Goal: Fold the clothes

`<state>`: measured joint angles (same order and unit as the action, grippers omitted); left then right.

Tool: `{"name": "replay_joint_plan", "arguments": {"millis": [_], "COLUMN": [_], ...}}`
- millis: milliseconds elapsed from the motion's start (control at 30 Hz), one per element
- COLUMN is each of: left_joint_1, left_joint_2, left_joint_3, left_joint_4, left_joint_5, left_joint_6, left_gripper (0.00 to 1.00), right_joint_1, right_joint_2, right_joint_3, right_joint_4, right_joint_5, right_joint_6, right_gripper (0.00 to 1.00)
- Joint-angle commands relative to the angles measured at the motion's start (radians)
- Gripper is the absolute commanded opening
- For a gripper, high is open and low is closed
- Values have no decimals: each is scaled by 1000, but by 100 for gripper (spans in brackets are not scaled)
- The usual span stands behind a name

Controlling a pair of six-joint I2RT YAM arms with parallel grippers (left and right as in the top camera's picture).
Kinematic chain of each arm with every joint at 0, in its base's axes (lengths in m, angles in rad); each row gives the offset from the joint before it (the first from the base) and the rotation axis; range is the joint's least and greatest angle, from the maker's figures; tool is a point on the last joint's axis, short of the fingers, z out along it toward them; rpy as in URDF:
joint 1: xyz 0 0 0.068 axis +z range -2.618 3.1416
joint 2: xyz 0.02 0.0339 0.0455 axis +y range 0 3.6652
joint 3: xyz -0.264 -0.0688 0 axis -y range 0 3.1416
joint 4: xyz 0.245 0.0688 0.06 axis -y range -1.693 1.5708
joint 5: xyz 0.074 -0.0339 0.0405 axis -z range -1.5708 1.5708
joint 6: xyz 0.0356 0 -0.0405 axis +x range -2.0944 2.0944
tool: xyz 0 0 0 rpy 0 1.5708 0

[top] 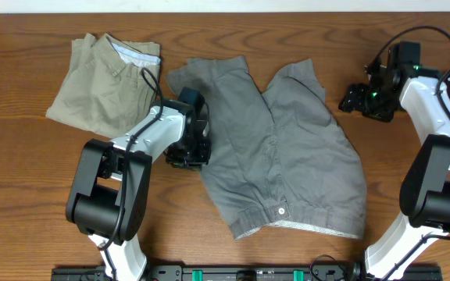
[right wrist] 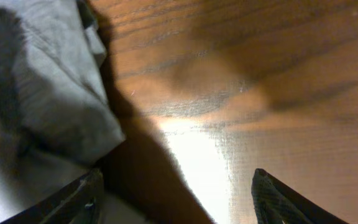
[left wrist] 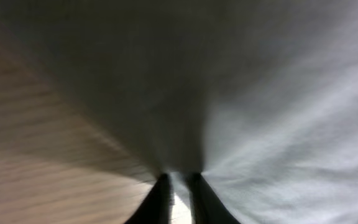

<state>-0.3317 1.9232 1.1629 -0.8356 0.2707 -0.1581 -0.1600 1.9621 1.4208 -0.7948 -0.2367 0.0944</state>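
Grey shorts (top: 287, 148) lie spread flat at the centre of the tabletop (top: 22, 195), waistband and its button (top: 280, 211) toward the bottom of the frame, both legs fanned toward the top. Olive-khaki pair (top: 104, 82) sits bundled at upper left, apart from the grey cloth. Left gripper (top: 187, 152) is down on the left side seam, roughly mid-length; the wrist view shows its fingers (left wrist: 160, 199) drawn to a narrow slit with grey fabric puckering into them, so it reads as clenched on a pinch of that edge. Right gripper (top: 358, 100) is at upper right, just off the right leg; its wrist view shows the jaws spread wide over bare wood, cloth edge just beside the left finger (right wrist: 73, 199), nothing held. Step in hand looks like the first lengthwise fold, left half over right. To do it well: confirm the pinch has both layers, lift only enough to clear the tabletop, carry straight across so seam meets seam, and keep the waistband square. A single mid-seam hold may let the ends sag, so a second hold from the right gripper would help.
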Motion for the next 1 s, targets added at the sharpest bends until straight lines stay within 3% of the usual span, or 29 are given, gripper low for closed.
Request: {"name": "replay_joint_plan", "arguments": {"millis": [0,133,267,500,533,600,633,700,833,967], "left_joint_1": [37,130,230,254,246,232,223,206,154,85], "left_joint_2": [53,47,43,0,-19,-60,-85,-134,-192,-176], "left_joint_3": [-15,-15,-15,2,2,2,2,2,2,-8], "left_joint_4": [-43,-100,-109,-87,-83,-72,-63,-43,-7,24], "left_joint_5": [-285,-332,-319,-103,-88,-60,-35,28,104,103], "left_joint_6": [-249,-349,-355,-167,-150,-120,-95,-50,29,92], "left_gripper": [11,10,10,9,9,10,10,14,24,26], "right_joint_1": [-5,-2,12,81,96,124,138,158,155,134], "right_joint_2": [19,20,20,20,20,20,20,20,-29,-174], "right_joint_3": [-56,-119,-192,-315,-328,-346,-350,-349,-319,-287], "right_joint_4": [66,183,332,572,597,628,636,649,613,509], "right_joint_5": [-47,-158,-267,-307,-307,-309,-314,-313,-290,-81], "right_joint_6": [-14,-19,-25,-21,-21,-21,-21,-26,-25,-41], "right_gripper": [75,76,76,76,73,57,43,2,1,1]}}
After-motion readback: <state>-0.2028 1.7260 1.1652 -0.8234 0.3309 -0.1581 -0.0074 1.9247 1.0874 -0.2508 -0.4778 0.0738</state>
